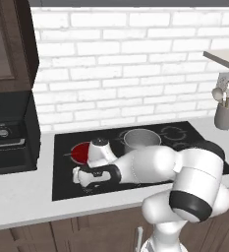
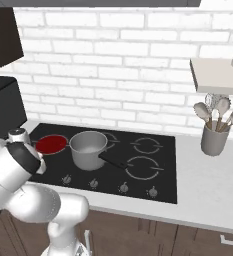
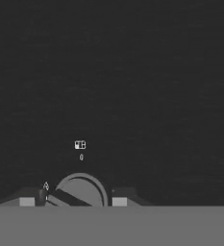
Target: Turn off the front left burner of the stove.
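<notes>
stove (image 2: 153, 172) set in counter (image 2: 203, 200) against brick wall (image 2: 118, 75), front left burner (image 2: 51, 144) left of pot (image 2: 88, 148), knob row (image 2: 108, 184) along stove front, utensil holder (image 2: 214, 138) right of stove under shelf (image 2: 215, 75), oven (image 1: 8, 135) left of stove

a home kitchen: black glass stove (image 2: 153, 170) in a grey counter (image 2: 208, 190), white brick wall (image 2: 118, 65), utensil crock (image 2: 214, 137)

Even, shadowless rendered light fills both base views: the white brick wall (image 1: 135, 59) reads bright, the stove (image 2: 153, 172) matte black without glare, its front left burner (image 2: 51, 144) glowing red. The hand view is dim, grainy and near-monochrome, a knob (image 3: 80, 190) soft-edged between the fingertips (image 3: 119, 198).
</notes>
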